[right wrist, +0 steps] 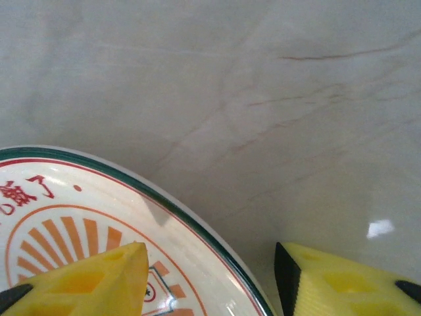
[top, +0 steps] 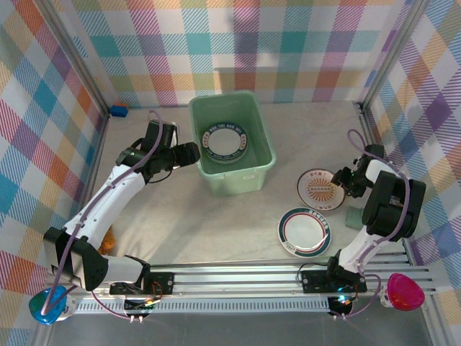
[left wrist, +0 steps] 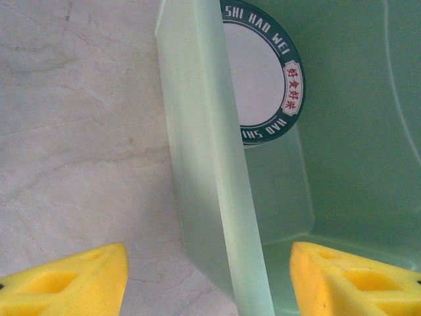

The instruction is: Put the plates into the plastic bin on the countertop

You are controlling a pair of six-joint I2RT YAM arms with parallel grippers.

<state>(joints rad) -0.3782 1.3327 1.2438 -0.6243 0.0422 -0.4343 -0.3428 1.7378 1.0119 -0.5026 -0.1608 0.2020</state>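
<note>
Nearest, metal rail (top: 238, 277) carrying both arm bases; beyond it, on the beige countertop (top: 180, 223), green-rimmed plate (top: 305, 231) lying flat, right of centre; just behind it, sunburst plate (top: 319, 189), white with orange rays, also flat on the surface; small flat green piece (top: 354, 216) beside both plates; right gripper (top: 337, 179) (right wrist: 210, 276) at the sunburst plate's right edge, yellow fingers (right wrist: 85, 280) partly apart and astride the rim, one over the plate, one over bare counter, no pinch visible; further back, mint-green plastic bin (top: 232, 176), centre; left gripper (top: 194, 153) (left wrist: 207, 276) at its left wall, fingers wide, one either side of the wall, clear of it; lettered plate (top: 224, 142) (left wrist: 260, 79) flat on the bin floor; plaid walls (top: 238, 43) at the far end.
</note>
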